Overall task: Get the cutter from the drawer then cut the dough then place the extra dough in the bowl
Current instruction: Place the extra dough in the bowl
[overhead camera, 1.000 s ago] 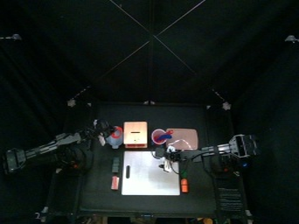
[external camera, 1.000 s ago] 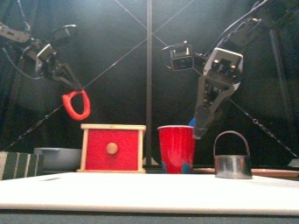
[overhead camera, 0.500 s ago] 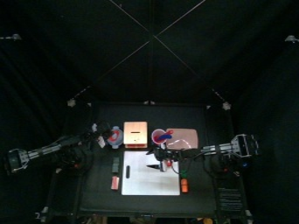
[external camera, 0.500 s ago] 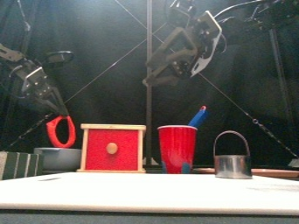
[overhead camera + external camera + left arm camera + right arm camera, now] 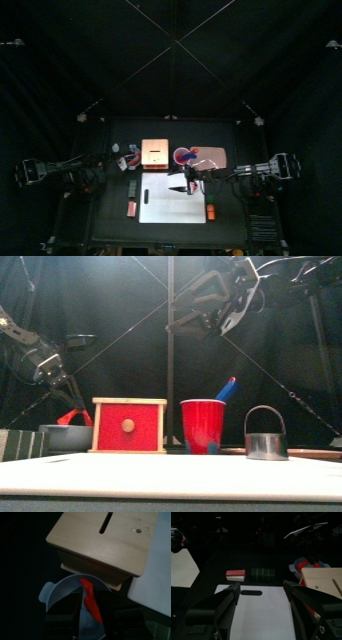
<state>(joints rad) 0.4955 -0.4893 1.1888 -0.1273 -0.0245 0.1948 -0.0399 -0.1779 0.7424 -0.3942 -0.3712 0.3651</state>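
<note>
A red strip of dough [image 5: 90,602] hangs from my left gripper [image 5: 93,616], which is shut on it right above the blue-grey bowl [image 5: 63,594]. In the front view the dough [image 5: 70,416] dips to the rim of the bowl [image 5: 64,437], left of the wooden box [image 5: 130,424]. The metal cutter [image 5: 266,438] stands upright at the right. My right gripper [image 5: 264,604] is open and holds nothing, high over the white board [image 5: 258,612]; in the front view the right gripper [image 5: 201,311] sits well above the box.
A red cup [image 5: 202,426] with a blue knife [image 5: 227,387] stands between box and cutter, just left of the pink tray [image 5: 214,158]. A small red item [image 5: 236,573] and dark green blocks [image 5: 264,573] lie off the board's left side.
My left gripper has come down with the dough, from well above the box to the bowl's rim. The right gripper has risen and moved left over the board.
</note>
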